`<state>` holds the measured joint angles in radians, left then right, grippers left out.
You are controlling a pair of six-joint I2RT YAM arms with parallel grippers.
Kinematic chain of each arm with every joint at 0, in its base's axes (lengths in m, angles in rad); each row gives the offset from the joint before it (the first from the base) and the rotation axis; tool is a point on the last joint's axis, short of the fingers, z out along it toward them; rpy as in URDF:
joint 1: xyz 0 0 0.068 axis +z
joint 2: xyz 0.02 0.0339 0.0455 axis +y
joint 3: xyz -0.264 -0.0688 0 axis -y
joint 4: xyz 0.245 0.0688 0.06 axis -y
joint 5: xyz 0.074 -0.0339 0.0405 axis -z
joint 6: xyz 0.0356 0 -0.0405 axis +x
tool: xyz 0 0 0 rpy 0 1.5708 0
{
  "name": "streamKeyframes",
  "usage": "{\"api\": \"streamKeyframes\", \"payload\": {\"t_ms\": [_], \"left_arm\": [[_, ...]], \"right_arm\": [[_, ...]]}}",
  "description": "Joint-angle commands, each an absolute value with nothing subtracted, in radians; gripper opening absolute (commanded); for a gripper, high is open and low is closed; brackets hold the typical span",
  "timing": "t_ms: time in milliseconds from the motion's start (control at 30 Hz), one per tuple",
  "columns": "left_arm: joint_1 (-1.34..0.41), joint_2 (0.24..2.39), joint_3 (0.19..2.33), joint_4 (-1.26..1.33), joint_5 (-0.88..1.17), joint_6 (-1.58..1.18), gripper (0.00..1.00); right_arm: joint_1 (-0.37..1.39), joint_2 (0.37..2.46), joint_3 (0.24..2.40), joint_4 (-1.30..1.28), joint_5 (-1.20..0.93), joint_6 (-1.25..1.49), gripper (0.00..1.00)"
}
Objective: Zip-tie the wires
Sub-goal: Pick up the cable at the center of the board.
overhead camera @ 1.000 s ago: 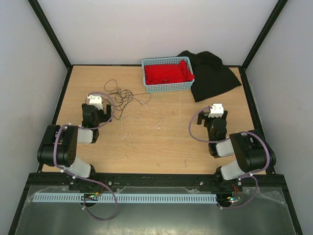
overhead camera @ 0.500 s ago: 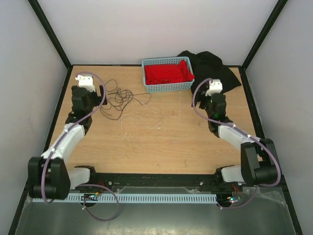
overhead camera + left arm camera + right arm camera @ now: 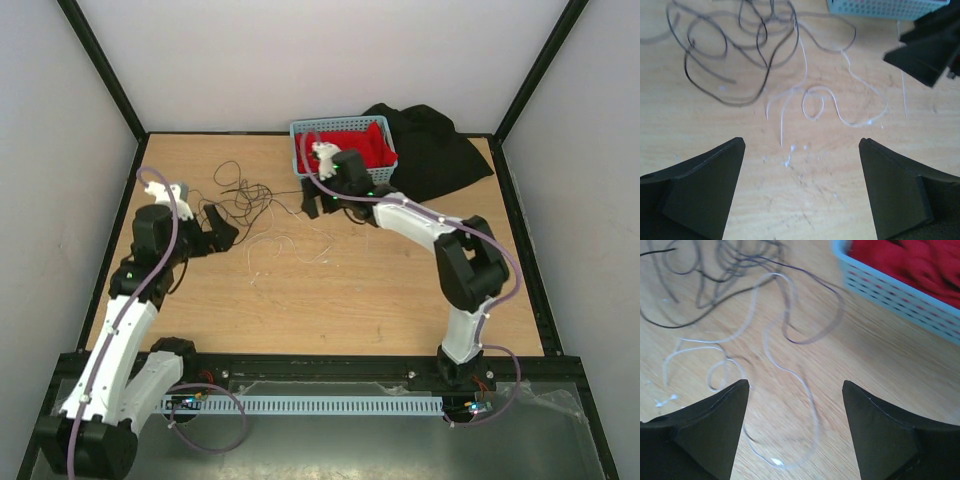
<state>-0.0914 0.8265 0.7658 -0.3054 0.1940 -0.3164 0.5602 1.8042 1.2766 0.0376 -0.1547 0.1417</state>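
The wires (image 3: 250, 200) lie on the wooden table left of centre: a black tangle at the back, with whitish strands (image 3: 285, 245) curling in front of it. They also show in the left wrist view (image 3: 745, 55) and the right wrist view (image 3: 785, 330). My left gripper (image 3: 224, 228) is open and empty just left of the wires, with bare table between its jaws (image 3: 801, 145). My right gripper (image 3: 312, 203) is open and empty above the whitish strands (image 3: 795, 385), in front of the basket. A thin straight pale line (image 3: 903, 95) lies right of the strands; I cannot tell if it is the zip tie.
A blue basket (image 3: 343, 180) holding red cloth stands at the back centre, close behind the right gripper. A black cloth (image 3: 435, 150) lies at the back right. The right arm (image 3: 420, 225) stretches across the table's middle right.
Both arms have unfolded and closed in on the wires. The left gripper came in from the left side. The right gripper swung left across the table to just in front of the basket.
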Motion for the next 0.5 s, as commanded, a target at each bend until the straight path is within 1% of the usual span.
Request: {"api": "streamKeyframes", "payload": {"t_ms": [0, 100, 367, 467], "left_arm": [[-0.092, 0.717, 0.683, -0.385, 0.245, -0.443, 0.99], [-0.091, 0.692, 0.652, -0.392, 0.237, -0.456, 0.99], [-0.086, 0.813, 0.627, -0.393, 0.207, -0.471, 0.98], [-0.082, 0.833, 0.625, -0.393, 0.195, -0.479, 0.98]], "right_arm": [[0.623, 1.92, 1.455, -0.115, -0.207, 0.13, 0.84], [0.651, 1.966, 1.51, -0.15, -0.193, 0.144, 0.81], [0.768, 1.96, 1.452, -0.167, -0.122, 0.249, 0.81], [0.815, 1.985, 1.452, -0.167, -0.108, 0.271, 0.78]]}}
